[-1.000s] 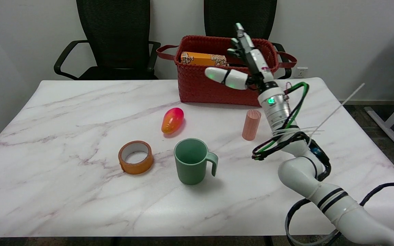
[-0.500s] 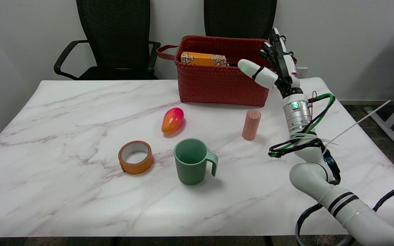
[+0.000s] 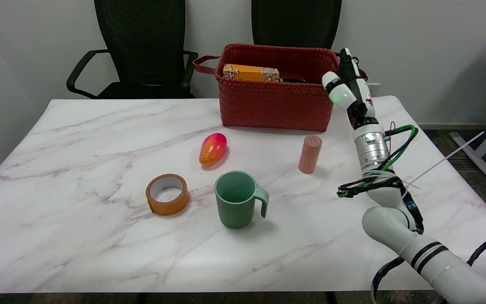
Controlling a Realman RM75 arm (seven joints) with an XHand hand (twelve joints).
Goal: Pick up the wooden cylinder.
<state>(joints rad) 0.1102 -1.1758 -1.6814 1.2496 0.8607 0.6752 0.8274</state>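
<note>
The wooden cylinder point(image 3: 310, 154) stands upright on the marble table point(image 3: 78, 139), right of centre and in front of the red basket. My right hand point(image 3: 348, 88) is raised in the air to the cylinder's upper right, beside the basket's right end. Its fingers point upward and hold nothing. A clear gap separates the hand from the cylinder.
A red woven basket point(image 3: 276, 105) with an orange box point(image 3: 250, 72) inside stands at the back. A red-orange mango point(image 3: 212, 148), a green mug point(image 3: 238, 199) and an orange tape roll point(image 3: 167, 194) lie left of the cylinder. Two black chairs stand behind the table.
My right arm has swung to the right, carrying the hand from above the basket's middle to beside its right end. The thumb has drawn in closer to the hand. The objects have not moved.
</note>
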